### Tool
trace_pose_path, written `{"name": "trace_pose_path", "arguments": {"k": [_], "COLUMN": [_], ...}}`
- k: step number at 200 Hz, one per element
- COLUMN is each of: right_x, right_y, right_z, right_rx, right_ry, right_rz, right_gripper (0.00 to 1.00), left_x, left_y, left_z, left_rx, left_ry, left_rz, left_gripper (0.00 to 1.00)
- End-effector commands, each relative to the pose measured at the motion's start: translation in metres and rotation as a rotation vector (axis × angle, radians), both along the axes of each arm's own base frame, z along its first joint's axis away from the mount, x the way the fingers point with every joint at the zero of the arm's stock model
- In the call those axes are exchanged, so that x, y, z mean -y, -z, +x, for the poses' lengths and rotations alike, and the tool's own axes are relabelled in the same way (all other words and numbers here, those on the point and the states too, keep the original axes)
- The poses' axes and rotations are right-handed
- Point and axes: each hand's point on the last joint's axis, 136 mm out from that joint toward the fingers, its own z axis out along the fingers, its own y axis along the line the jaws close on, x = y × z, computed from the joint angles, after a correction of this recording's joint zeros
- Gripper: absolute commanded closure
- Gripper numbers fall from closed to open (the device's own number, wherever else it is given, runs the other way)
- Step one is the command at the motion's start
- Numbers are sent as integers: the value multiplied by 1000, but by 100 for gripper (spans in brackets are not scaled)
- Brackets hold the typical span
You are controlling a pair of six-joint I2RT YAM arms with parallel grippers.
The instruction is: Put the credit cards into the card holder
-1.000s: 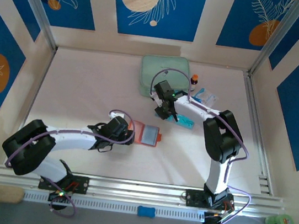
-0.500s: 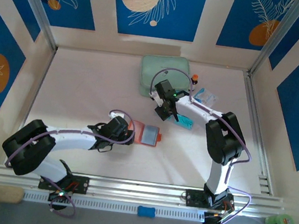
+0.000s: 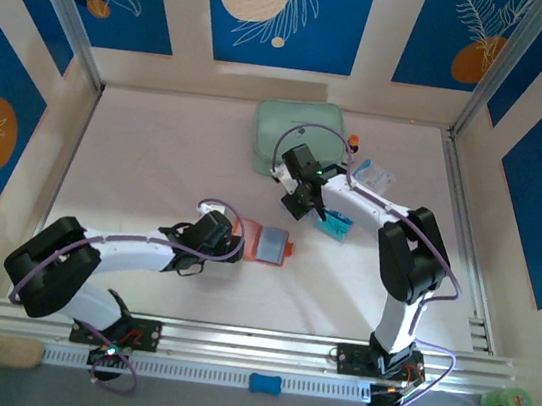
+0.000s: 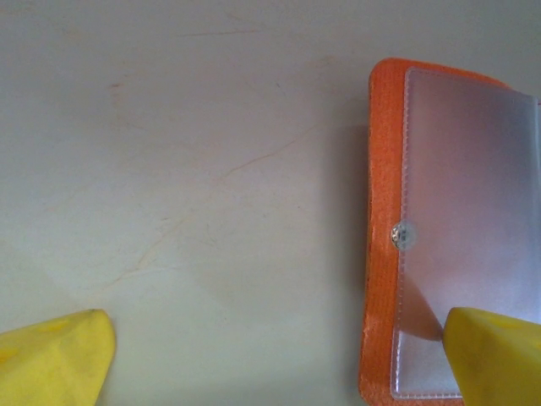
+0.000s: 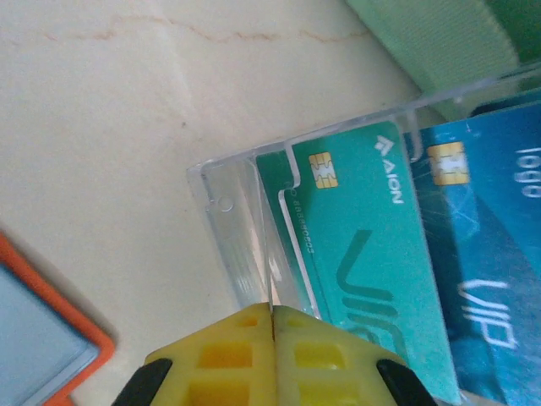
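**Right jaws shut at the card tray — card holder open mid-desk**

From above, the orange card holder [image 3: 265,244] lies open near the middle of the desk [image 3: 156,157], with the left jaws at its left edge. To its right and a little farther off, the right jaws point down at a clear tray [image 3: 344,236] of credit cards [image 3: 332,224]. A mint-green zip case [image 3: 298,136] sits at the far side.

Left wrist: the left jaws stand wide — one yellow finger [image 4: 52,362] over bare desk, the other over the holder's corner, whose grey inside faces up.

Right wrist: the right jaws are pressed together at the tray's wall, beside the credit cards, one teal and one blue. Whether they pinch anything I cannot tell.
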Motion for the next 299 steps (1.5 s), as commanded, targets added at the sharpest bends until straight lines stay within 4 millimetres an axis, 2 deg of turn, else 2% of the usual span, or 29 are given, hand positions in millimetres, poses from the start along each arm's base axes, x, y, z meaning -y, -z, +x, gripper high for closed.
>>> {"name": "trace_pose_path", "arguments": {"k": [1,33,54,112,132,154,206,299], "right_x": [-9,-16,-20,-55,-62,-67,-63,-74], "right_y": [-35,-63,-76,-81,-74,-58,-20,11], "right_z": [-5,-10,-16,-53,-61,-69,-79,-82], "right_rx": [55,87,55,-193,-269,-345,-442,-550], "right_ry": [-36,-20,57,250,300,355,477,528], "right_rz": [53,131,221,606,690,752,823,889], "right_gripper": [100,100,100,100,100,100,100,100], "left_x": [-7,-9,-13,-16,-18,-18,-17,-13], "left_y": [9,7,6,10,11,11,5,-13], "left_z": [-8,-9,-10,-16,-19,-20,-22,-18], "left_rx": [-46,-45,-42,-64,-68,-68,-57,-31], "left_ry": [-14,-19,-29,-35,-37,-43,-45,-26], "left_rz": [6,12,22,20,16,7,-14,-24], "left_gripper": [0,0,0,0,0,0,0,0]}}
